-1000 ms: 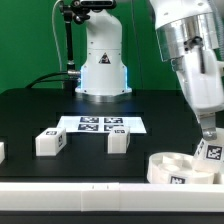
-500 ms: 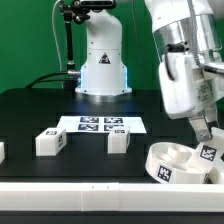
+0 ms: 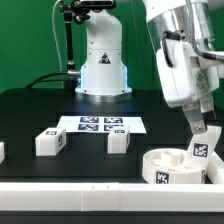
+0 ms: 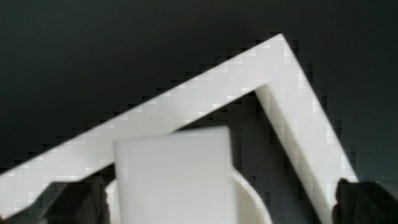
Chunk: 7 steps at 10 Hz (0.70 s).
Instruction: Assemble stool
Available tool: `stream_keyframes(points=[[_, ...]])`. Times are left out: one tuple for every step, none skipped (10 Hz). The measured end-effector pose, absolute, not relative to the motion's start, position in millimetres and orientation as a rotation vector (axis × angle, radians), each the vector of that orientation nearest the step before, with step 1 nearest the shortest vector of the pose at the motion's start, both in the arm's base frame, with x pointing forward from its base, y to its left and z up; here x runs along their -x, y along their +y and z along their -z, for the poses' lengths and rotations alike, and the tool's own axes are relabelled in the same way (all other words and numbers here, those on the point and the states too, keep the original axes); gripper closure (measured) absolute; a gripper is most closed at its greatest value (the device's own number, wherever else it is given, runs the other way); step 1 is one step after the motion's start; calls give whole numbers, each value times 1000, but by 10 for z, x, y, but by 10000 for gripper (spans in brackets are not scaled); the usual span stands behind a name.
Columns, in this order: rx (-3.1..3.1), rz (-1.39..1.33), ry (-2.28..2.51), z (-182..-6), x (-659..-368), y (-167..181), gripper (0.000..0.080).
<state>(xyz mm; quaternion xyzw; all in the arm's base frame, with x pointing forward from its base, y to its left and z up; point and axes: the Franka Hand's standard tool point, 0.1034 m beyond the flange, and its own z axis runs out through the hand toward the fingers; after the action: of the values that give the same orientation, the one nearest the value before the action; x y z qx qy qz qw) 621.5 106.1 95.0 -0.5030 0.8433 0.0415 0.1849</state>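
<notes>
Plastic, probably light and stiff: the leg stands upright in the seat, lower right of the exterior view. My jaws are spread either side, not touching. Slick faces, I judge; pinch its flat sides.

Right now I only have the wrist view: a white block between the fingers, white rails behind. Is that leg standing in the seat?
Observer: It looks so. In the exterior view the leg stands upright, rising from the seat at that view's right side.
Operator: Other legs?
Observer: One loose leg and a second leg sit apart from the seat, on the near side of the marker board.
</notes>
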Motion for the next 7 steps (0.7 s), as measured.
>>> stream_keyframes(points=[[1486,-90,2328,-1025,-6203,986,153],[1559,-66,2276,-1081,-6198,901,153],[1644,-29,2211,-1134,-6216,740,153],[1637,-32,2221,-1141,-6219,668,151],[1644,-35,2217,-1130,-6209,708,151],[1646,-35,2216,-1131,-6209,711,151],[1645,-34,2217,-1130,-6209,706,151]])
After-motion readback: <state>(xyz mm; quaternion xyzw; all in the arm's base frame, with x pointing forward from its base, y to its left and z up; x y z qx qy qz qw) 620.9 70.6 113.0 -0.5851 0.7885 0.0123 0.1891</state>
